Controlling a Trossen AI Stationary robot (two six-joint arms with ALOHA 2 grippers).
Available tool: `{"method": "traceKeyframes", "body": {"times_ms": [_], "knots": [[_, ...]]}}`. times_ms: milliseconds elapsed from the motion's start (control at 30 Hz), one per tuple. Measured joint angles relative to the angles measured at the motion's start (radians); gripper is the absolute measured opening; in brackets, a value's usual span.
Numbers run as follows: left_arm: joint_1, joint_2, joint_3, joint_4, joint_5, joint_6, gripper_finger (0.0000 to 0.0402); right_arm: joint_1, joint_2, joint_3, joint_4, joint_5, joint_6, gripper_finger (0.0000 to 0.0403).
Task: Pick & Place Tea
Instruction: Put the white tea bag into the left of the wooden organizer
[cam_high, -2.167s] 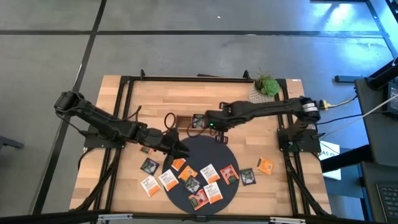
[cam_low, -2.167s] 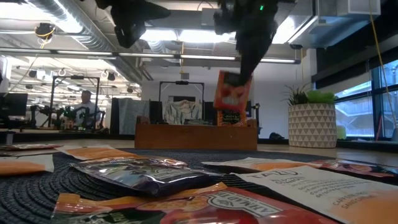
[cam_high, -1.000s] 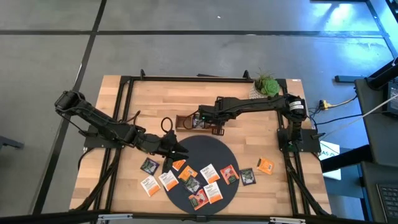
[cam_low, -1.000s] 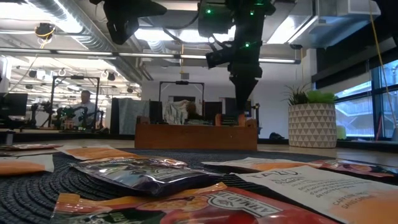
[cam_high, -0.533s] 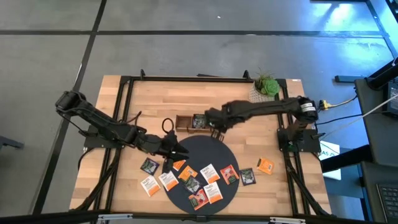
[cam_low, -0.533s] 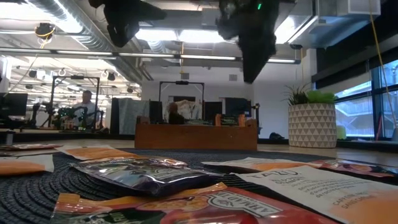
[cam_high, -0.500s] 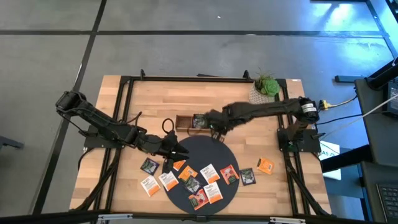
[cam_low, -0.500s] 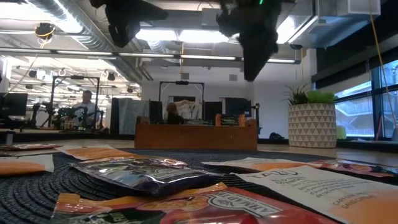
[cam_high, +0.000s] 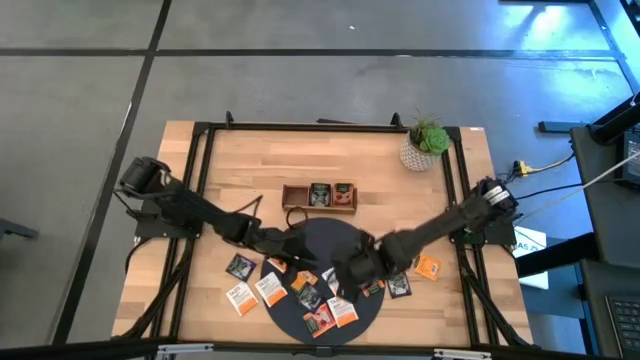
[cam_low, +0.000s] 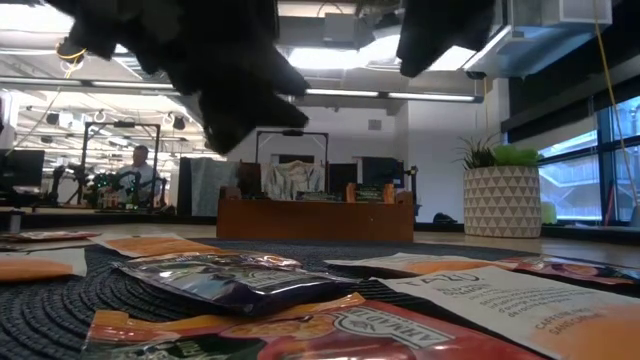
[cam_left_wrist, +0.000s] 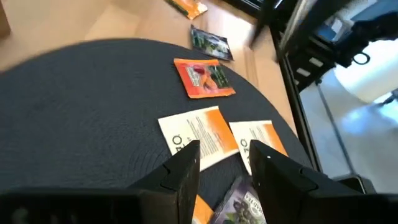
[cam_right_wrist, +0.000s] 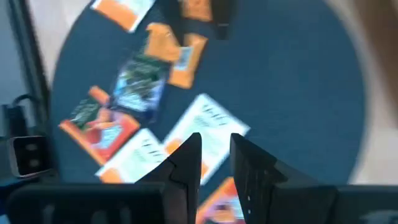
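Observation:
Several small tea sachets lie flat on and around the dark round mat (cam_high: 325, 240): a black one (cam_high: 240, 266), a white-and-orange one (cam_high: 240, 297), a red one (cam_high: 320, 320) and an orange one (cam_high: 428, 266) among them. Two more sachets (cam_high: 320, 195) sit in the brown wooden tray (cam_high: 292, 197). My left gripper (cam_high: 287, 260) hovers open over the mat's left part, with white-and-orange sachets (cam_left_wrist: 199, 137) just ahead of its fingers. My right gripper (cam_high: 345, 278) hovers open over the mat's near-right part, above a white sachet (cam_right_wrist: 205, 134). Both are empty.
A potted plant (cam_high: 425, 143) stands at the far right of the table. Black frame rails (cam_high: 200, 180) run along the table's left and right sides. Bare wood lies between the tray and the plant.
My right gripper has left the tray and swung toward the table's near edge, coming low over the sachets on the mat; the sachet it carried stays in the tray. My left gripper has moved a little toward the near edge and down over the mat.

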Motion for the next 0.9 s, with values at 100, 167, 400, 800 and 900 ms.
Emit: {"method": "traceKeyframes", "body": {"times_ms": [100,167,400,800,900], "knots": [[0.0,0.054,0.0,0.062,0.0,-0.027,0.0136,0.036,0.044,0.0,0.028,0.01,0.055,0.0087],[0.0,0.08,0.0,0.089,0.0,-0.029,0.0135,0.056,0.081,0.0,0.027,0.027,0.094,0.0087],[0.0,0.112,0.0,0.116,-0.004,-0.084,0.0136,0.102,0.2,-0.001,0.028,0.033,0.151,0.0087],[0.0,0.112,0.0,0.131,-0.039,-0.106,0.0134,0.109,0.289,0.0,0.036,0.023,0.223,0.0087],[0.0,0.112,0.0,0.131,-0.039,-0.109,0.0136,0.109,0.291,0.0,0.035,0.024,0.222,0.0087]]}}
